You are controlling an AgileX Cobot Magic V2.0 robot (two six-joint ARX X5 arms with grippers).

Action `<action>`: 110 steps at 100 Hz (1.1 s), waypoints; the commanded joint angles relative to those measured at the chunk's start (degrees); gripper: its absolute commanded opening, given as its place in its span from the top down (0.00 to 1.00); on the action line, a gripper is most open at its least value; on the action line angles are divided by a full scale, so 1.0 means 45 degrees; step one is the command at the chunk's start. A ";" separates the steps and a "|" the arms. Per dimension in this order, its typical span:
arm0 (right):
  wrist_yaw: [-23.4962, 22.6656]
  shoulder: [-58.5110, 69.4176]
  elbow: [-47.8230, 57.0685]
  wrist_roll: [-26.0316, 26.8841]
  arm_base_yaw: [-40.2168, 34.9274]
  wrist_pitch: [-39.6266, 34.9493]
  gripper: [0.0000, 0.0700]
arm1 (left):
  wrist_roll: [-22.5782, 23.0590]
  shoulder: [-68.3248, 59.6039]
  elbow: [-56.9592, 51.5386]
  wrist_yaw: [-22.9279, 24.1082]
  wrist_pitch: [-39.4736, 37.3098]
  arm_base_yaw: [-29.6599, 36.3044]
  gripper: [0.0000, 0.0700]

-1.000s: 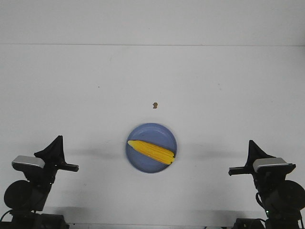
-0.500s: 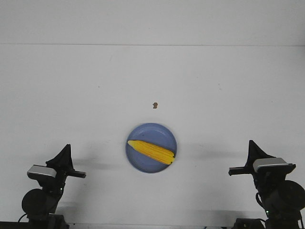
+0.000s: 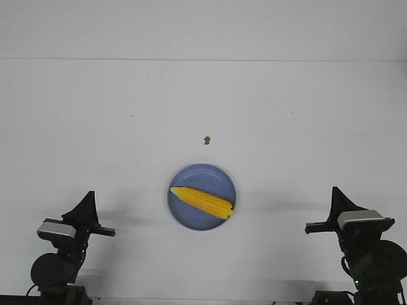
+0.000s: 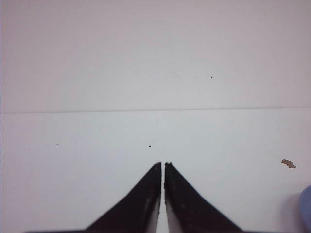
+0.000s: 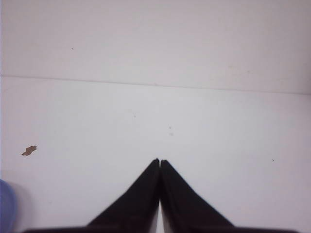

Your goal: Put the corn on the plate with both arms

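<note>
**Corn on plate, both arms pulled back**

We see the corn point(image 3: 202, 201) lying inside the plate point(image 3: 216, 176), w/ its pointed tip toward 10 o'clock near the plate's left rim and its blunt end toward 4 o'clock, reaching just about to the right rim. The cob rests across the plate's middle, tilted down to the right in the front view. The plate sits on the white table point(image 3: 305, 114), roughly centred btwn the two arms.

A small brown speck point(image 3: 206, 140) lies on the table at 12 o'clock from the plate, near it but not touching.

The left gripper point(image 3: 89, 202) is at about 8 o'clock from the plate, well apart from it, near the table's front edge. In the left wrist view its fingers point(image 4: 146, 194) are pressed nearly together, only a thin sliver of table showing btwn them, and nothing is held (a bit of blue plate rim point(image 4: 307, 204) shows at the frame edge).

The right gripper point(image 3: 336, 198) is at about 4 o'clock from the plate, also well apart. In the right wrist view its fingers point(image 5: 143, 194) meet at the tips, closed on nothing; the speck point(image 5: 29, 151) and a slice of plate point(image 5: 6, 204) show off to one side.
</note>
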State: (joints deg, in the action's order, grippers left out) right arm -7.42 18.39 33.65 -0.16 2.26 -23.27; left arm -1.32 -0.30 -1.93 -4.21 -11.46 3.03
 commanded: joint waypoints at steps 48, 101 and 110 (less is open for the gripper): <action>0.0029 0.0005 0.0136 0.0083 -0.0010 0.0151 1.00 | 0.0097 0.0029 0.0253 0.0039 -0.0083 -0.0005 0.98; 0.0787 -0.0733 -0.0097 -0.0661 -0.0010 0.0393 1.00 | 0.0097 0.0029 0.0253 0.0039 -0.0083 -0.0005 0.98; 0.1190 -0.1273 -0.0636 -0.0646 -0.0010 0.1321 1.00 | 0.0097 0.0029 0.0253 0.0044 -0.0083 -0.0005 0.98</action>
State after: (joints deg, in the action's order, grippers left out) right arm -2.92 13.72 32.12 -2.46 2.26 -19.86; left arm -1.32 -0.30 -1.93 -4.21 -11.14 3.03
